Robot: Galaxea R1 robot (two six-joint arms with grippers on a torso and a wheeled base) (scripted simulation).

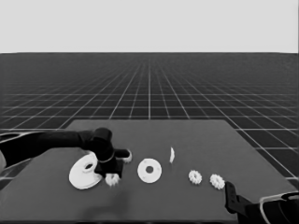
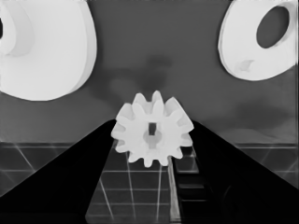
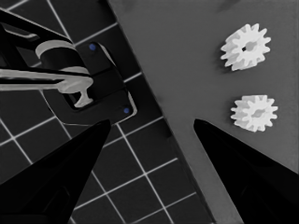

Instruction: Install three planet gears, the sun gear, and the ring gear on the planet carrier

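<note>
Reaching in over the dark table (image 1: 196, 140), the left gripper (image 1: 113, 176) hangs just beside the larger round part (image 1: 85, 173), a thick-rimmed white disc with a raised hub that serves here as the landmark. Its two black fingers (image 2: 84, 172) are clamped on a small white toothed gear (image 1: 112, 179), which the left wrist view shows squeezed between the tips (image 2: 153, 129). That gear sits at the larger round part's near right edge. A second small gear (image 1: 126, 156) lies just past the gripper, on the far right of the larger round part. Farther right of it rests the smaller round part (image 1: 149, 171), a flat white washer-like disc with a dark centre hole, and beyond that a thin white piece (image 1: 172, 154) stands on edge. Two more small white gears (image 1: 195, 177) (image 1: 217, 181) lie side by side, well apart from the larger round part. The right gripper (image 3: 152, 140) waits at the table's near right corner, jaws apart and holding nothing.
</note>
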